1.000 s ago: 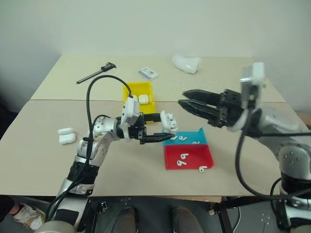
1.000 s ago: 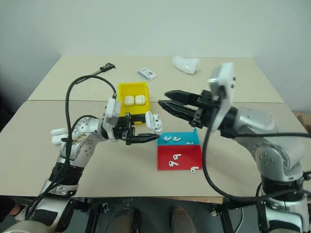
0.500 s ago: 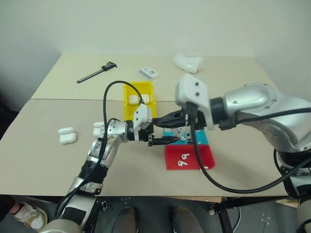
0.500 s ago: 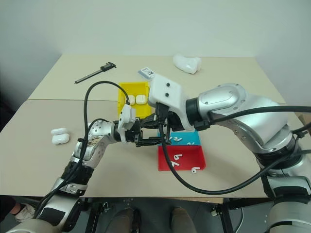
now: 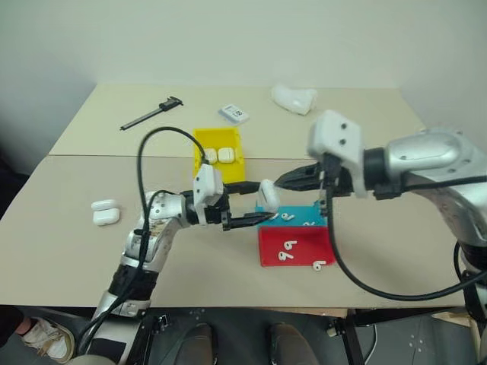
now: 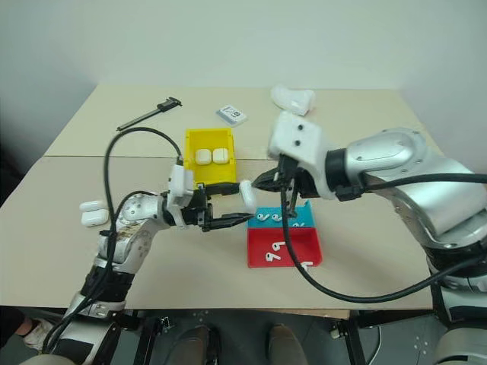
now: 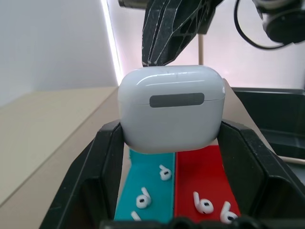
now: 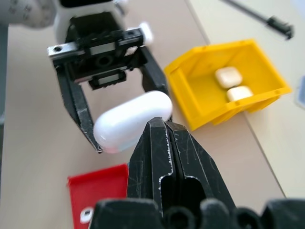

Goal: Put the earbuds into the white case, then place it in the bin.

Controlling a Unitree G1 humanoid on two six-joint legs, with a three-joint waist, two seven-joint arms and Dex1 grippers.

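Left gripper (image 5: 245, 207): clamps the small glossy white rounded case (image 7: 171, 107), lid closed, aloft above the blue tray (image 5: 303, 214), presenting it.
Right gripper (image 8: 164, 131): fingers pressed together, empty, tips at the lid, likely having just pushed it shut.
Earbuds (image 5: 287, 247): loose in trays.
Yellow plastic bin (image 5: 221, 156): behind, awaiting the case.

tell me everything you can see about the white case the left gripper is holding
The white case is small, glossy and rounded, like smooth plastic, with a grey oblong patch on the face seen from the left wrist. Its lid is shut; a thin seam runs around it. The left gripper clamps it between its two black fingers, holding it in the air above the table, near the blue tray. The right gripper, shut, has its tips right at the case's top edge; whether they touch is unclear.
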